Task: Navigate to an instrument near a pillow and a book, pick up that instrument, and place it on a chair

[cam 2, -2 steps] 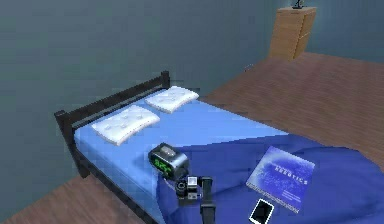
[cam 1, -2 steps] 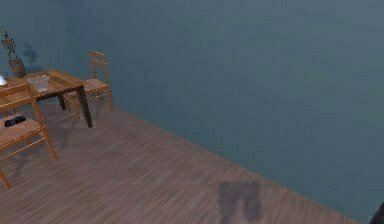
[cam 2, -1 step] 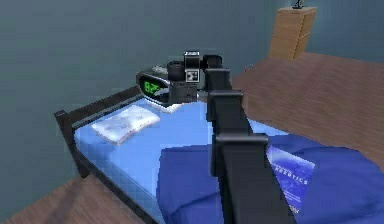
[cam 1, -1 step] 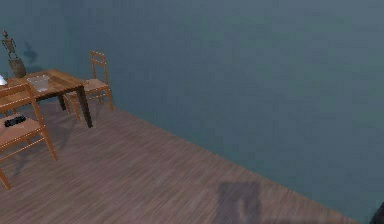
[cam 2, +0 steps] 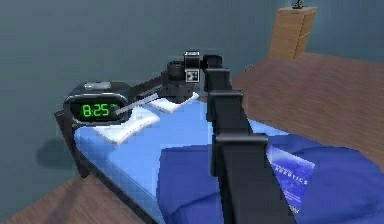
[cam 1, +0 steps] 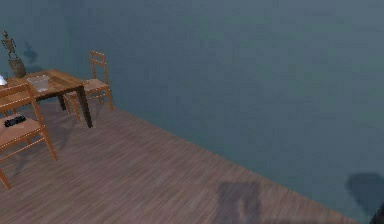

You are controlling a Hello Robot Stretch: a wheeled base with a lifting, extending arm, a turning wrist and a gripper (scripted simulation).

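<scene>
The dark arm rises from the arm side view's bottom edge over a blue bed (cam 2: 112, 160). My gripper (cam 2: 132, 104) reaches toward the bed's head, holding a black alarm clock (cam 2: 95, 108) with green digits beside a white pillow (cam 2: 138, 124). A blue book (cam 2: 296, 168) lies on the bed at the arm side view's right. In the forward view, two wooden chairs (cam 1: 98, 82) (cam 1: 24, 128) stand at a wooden table (cam 1: 62, 88) on the left.
A dark blue blanket (cam 2: 185, 180) is bunched on the bed's near part. A wooden cabinet (cam 2: 290, 35) stands at the far right. A small statue (cam 1: 11, 55) tops the table; a dark item (cam 1: 14, 121) lies on the near chair's seat. Teal walls, plank floor.
</scene>
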